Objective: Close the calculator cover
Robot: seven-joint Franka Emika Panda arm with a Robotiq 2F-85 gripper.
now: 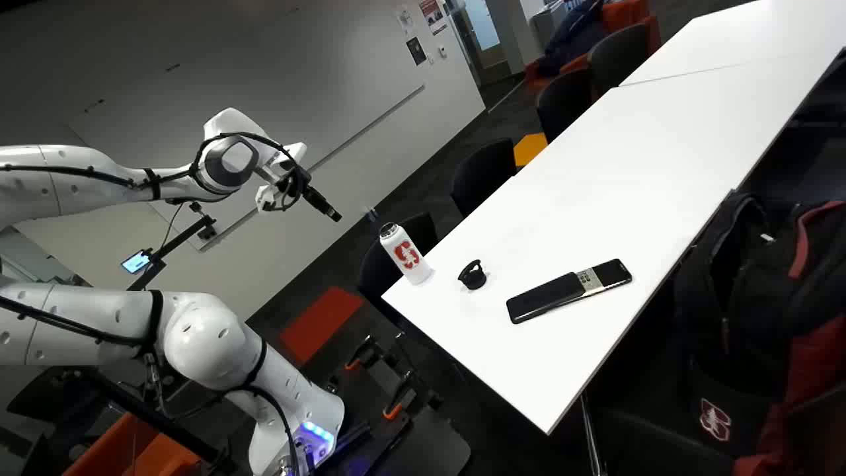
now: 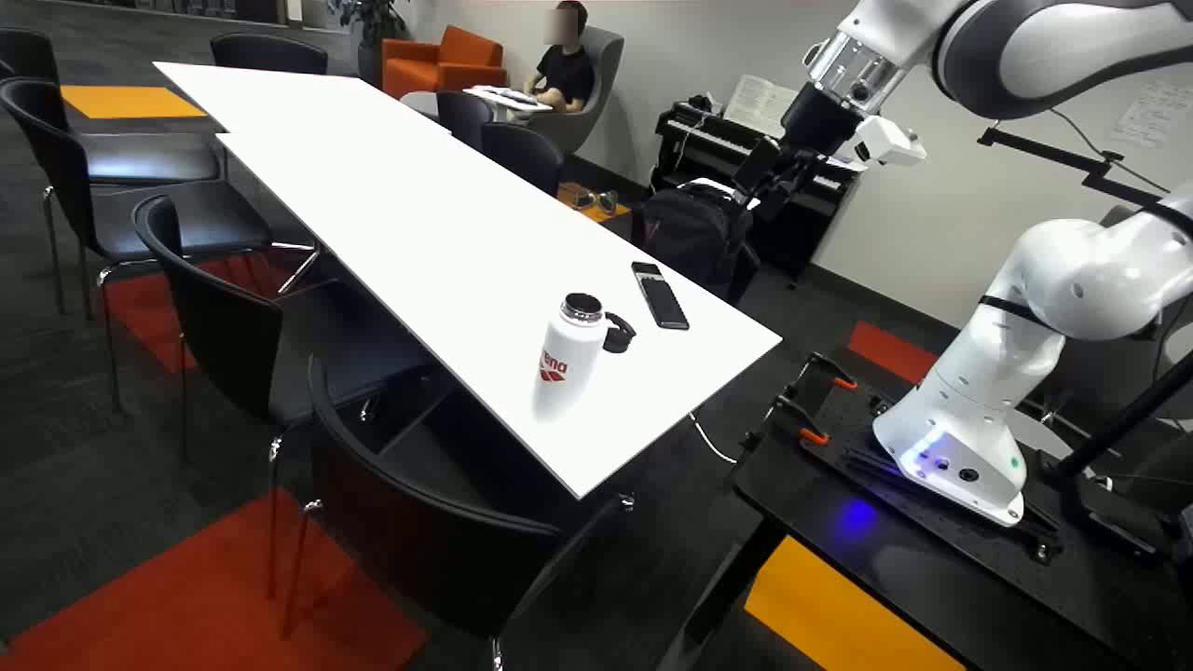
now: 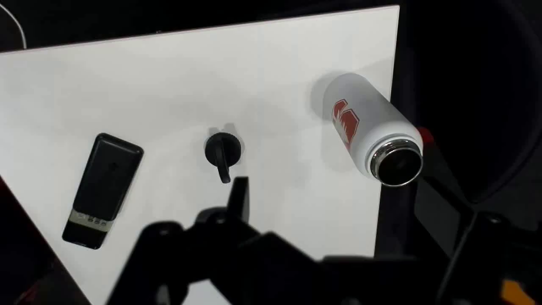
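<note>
The calculator [image 1: 593, 277] lies flat on the white table in both exterior views [image 2: 645, 270]. Its grey key strip and a glossy black end show. The black cover [image 1: 545, 297] lies over the longer part of it and leaves that strip and end bare; the cover also shows in an exterior view [image 2: 664, 303]. In the wrist view the calculator [image 3: 88, 221] and cover [image 3: 110, 176] are at the left. My gripper [image 1: 330, 210] is raised in the air, apart from them, also in an exterior view [image 2: 757, 191]. In the wrist view the gripper [image 3: 332, 190] is open and empty; its right finger blends into the dark.
A white bottle [image 1: 404, 254] with a red logo stands open and upright near the table's edge. A small black lid [image 1: 473, 274] with a loop lies between bottle and calculator. The table [image 1: 661, 165] has chairs [image 1: 482, 173] along its side. A backpack [image 1: 740, 297] is beside it.
</note>
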